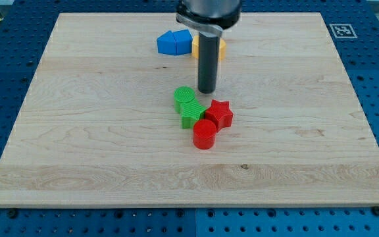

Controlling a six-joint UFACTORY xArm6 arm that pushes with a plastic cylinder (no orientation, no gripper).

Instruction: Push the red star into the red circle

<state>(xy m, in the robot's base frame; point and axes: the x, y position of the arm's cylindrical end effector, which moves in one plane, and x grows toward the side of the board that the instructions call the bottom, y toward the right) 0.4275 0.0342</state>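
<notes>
The red star (220, 113) lies near the board's middle. The red circle (204, 134) sits just below and left of it, touching or nearly touching. My tip (206, 91) is just above the star and slightly left of it, with a small gap. A green circle (185, 97) lies left of the tip, and a green block (192, 114) of unclear shape sits below it, touching the star's left side.
A blue block (174, 43) and a yellow block (210, 47), partly hidden behind the rod, lie near the board's top. The wooden board (77, 145) rests on a blue perforated table. A fiducial tag (340, 30) marks the top right corner.
</notes>
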